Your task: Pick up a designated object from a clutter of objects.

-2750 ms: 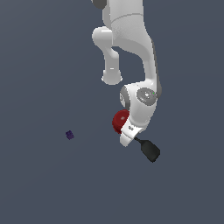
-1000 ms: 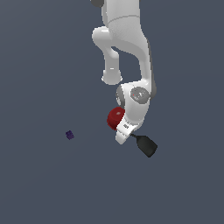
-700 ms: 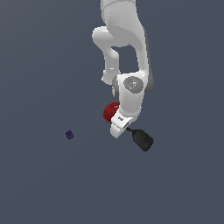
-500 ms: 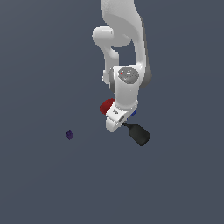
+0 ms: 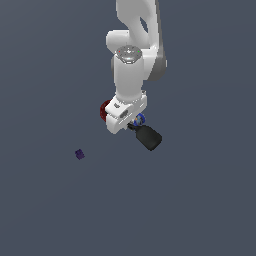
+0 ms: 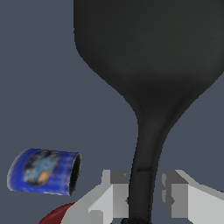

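Black and dull, your paddle-shaped thing (image 6: 148, 65) has its thin stem pinched between the two pale fingers (image 6: 114, 194) of your gripper (image 6: 142, 197). The jaws squeeze that stem on both sides. In the exterior view the paddle sticks out below the white arm (image 5: 131, 75). A small blue can (image 6: 43, 171) lies on its side near the stem. A bit of the red bowl (image 6: 59, 215) peeks beside the fingers. A tiny purple cube (image 5: 79, 154) sits well apart.
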You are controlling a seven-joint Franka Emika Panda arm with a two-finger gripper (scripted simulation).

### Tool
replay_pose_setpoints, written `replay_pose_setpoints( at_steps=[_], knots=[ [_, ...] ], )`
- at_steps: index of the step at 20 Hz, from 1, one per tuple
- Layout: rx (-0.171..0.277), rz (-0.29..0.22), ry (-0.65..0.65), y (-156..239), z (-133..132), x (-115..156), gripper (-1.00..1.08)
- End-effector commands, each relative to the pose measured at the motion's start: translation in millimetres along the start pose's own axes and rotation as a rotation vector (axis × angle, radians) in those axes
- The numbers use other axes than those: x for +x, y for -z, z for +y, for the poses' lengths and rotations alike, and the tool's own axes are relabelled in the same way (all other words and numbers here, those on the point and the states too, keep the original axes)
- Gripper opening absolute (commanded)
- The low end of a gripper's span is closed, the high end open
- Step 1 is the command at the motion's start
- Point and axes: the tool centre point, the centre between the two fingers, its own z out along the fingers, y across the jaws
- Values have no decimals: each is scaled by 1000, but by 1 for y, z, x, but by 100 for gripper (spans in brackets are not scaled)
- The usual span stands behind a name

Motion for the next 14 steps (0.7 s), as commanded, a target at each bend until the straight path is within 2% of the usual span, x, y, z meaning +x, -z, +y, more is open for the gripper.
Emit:
replay_pose_setpoints(
  at_steps=[1, 14],
  knots=[
    [0, 3, 0, 19, 2, -15, -100],
    [2, 5, 0, 120, 16, -99, -100]
  ],
)
